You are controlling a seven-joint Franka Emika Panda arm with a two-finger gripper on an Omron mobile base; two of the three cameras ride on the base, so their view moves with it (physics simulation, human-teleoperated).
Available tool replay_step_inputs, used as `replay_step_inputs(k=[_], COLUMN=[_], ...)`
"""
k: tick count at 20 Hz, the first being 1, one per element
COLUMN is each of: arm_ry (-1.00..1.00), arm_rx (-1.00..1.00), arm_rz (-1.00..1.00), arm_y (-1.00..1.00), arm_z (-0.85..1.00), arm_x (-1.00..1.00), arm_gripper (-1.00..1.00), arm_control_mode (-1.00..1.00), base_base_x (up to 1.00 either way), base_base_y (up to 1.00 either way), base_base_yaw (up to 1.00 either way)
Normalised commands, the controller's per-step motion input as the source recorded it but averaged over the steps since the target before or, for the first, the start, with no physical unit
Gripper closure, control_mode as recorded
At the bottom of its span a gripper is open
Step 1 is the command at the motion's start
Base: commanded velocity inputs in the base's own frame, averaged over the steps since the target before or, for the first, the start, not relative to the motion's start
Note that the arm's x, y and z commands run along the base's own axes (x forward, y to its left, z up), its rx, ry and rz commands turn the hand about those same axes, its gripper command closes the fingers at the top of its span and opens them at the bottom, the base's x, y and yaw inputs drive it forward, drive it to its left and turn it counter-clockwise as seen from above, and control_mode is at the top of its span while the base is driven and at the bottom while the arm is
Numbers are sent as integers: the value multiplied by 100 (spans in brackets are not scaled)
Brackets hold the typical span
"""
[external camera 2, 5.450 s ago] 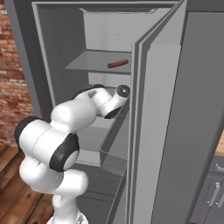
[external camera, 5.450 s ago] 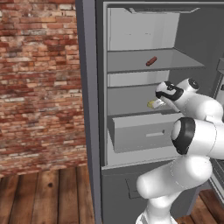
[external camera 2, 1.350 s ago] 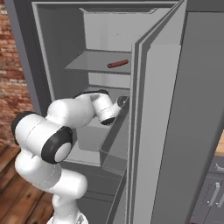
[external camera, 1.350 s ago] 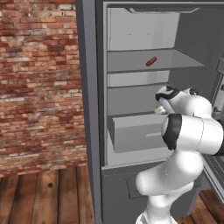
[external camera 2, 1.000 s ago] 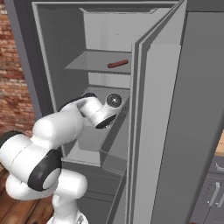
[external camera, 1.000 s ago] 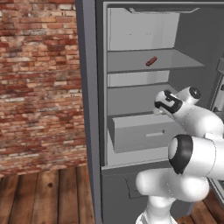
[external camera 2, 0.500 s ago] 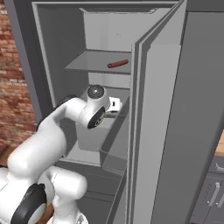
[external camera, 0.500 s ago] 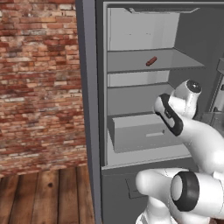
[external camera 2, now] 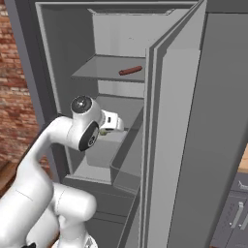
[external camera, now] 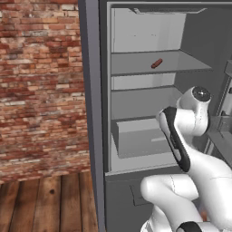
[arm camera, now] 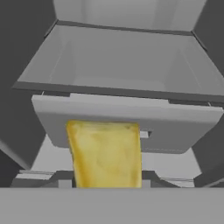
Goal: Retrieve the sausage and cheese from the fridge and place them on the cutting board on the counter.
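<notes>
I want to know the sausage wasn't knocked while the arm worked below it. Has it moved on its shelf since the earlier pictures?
No. The sausage lies at the same spot on the fridge's upper shelf, around the middle, as before.

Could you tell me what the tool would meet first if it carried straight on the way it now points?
Most likely the front panel of the fridge drawer: in the hand view it sits directly behind the cheese held in the tool, though depth is unclear.
</notes>
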Motion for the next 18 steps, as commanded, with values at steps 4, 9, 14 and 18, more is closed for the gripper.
replay_step_inputs(k=[4, 9, 14, 18], arm_ry=[3, 0, 0, -1], arm_rx=[0, 7, 13, 3], arm_rz=[0, 0, 0, 0], arm_y=[19, 18, 24, 4], arm_z=[29, 19, 1, -1], arm_x=[-62, -71, -66, -12], arm_gripper=[100, 100, 100, 100], arm_control_mode=[-100, -100, -100, -100], base_base_x=[0, 0, 0, 0], base_base_y=[0, 0, 0, 0], base_base_yaw=[0, 0, 0, 0])
